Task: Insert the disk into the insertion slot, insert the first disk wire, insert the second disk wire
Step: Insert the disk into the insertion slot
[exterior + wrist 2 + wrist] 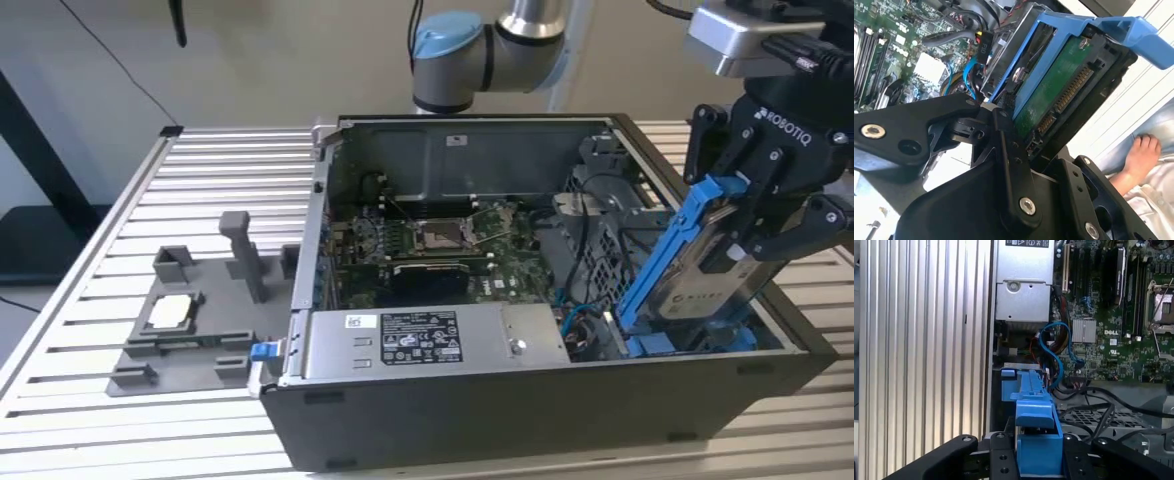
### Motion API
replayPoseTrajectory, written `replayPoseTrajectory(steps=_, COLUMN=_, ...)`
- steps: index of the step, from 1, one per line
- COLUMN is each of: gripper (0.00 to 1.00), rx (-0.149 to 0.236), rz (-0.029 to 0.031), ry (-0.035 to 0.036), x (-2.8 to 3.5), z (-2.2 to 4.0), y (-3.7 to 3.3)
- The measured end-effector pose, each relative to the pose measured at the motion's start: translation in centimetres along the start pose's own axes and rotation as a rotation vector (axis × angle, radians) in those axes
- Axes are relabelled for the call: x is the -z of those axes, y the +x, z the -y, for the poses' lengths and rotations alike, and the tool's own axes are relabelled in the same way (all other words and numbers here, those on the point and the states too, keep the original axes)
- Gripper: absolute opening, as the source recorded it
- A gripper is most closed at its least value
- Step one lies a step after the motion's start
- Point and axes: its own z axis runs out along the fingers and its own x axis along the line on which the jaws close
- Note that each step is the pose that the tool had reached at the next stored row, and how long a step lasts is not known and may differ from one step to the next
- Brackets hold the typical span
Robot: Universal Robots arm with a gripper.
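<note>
Blue-framed disk (723,285): one, leaning tilted at the exterior view's right end of the case. Its upper end is standing above the rim and its lower end is reaching down beside the slot (whether it is entering the slot, I cannot tell).
Gripper (767,225): one, black, clenching the disk. In the first wrist view its fingers (1001,460) are pressing on either side of the blue frame.
Slot (607,250): one bay of dark perforated metal, with blue tabs (654,345) sitting at its foot.
Case (534,410): one, lying open on its side and holding one green board (441,255) and one grey power box (400,340).
Cables (1054,342): blue, looping between the power box and the bay; their count is unclear.
Stand (187,330): one, grey, sitting apart from the case at the exterior view's left and carrying one small square chip (171,312).
Arm (461,50): one, its blue-capped joint hanging behind the case.
Surface: a slatted silver table (80,400) is bearing the case and the stand.
Room: a pale wall (267,60) is standing behind. In the second wrist view a person's hand (1141,155) is resting on light cloth (1154,200).
</note>
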Motion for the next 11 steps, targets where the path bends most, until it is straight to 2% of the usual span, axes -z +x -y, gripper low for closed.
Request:
replayPoseTrajectory(steps=8, gripper=0.33, rx=0.0, rz=-0.0002, ry=0.0004, x=-1.13, z=0.05, y=-0.44)
replayPoseTrajectory(steps=9, gripper=0.33, rx=0.0, rz=-0.0004, ry=0.0003, x=-1.79, z=0.07, y=-0.62)
replayPoseTrajectory(steps=11, gripper=0.33, rx=0.0, rz=0.0001, ry=0.0004, x=-2.15, z=0.08, y=-0.71)
